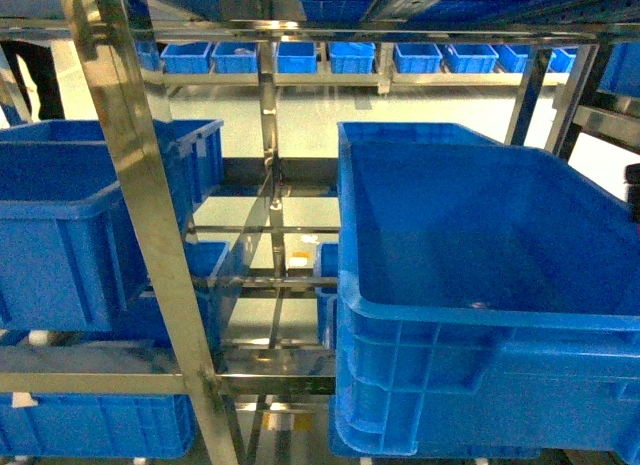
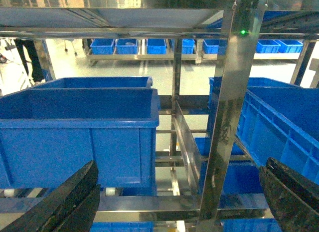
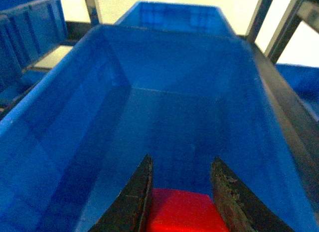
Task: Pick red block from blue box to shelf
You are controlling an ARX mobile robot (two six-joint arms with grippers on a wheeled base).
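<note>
Now right claw (image 3: 182,197) clamps red block (image 3: 187,212) above crate (image 3: 75,117); left claw (image 2: 179,192) wide

Open left hand (image 2: 177,202) before shelf (image 2: 230,117)

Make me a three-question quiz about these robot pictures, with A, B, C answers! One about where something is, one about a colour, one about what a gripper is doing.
1. Where is the red block?
A. On the floor
B. Between the right gripper's fingers, over a blue crate
C. On top of the shelf

2. What colour are the crates?
A. Blue
B. Green
C. Yellow

3. What is the left gripper doing?
A. Squeezing a block
B. Holding a crate
C. Open, holding nothing

Answers:
1 B: the right wrist view shows red between the dark fingers, crate below.
2 A: every crate in view is blue.
3 C: its fingers stand wide apart, nothing between.
</note>
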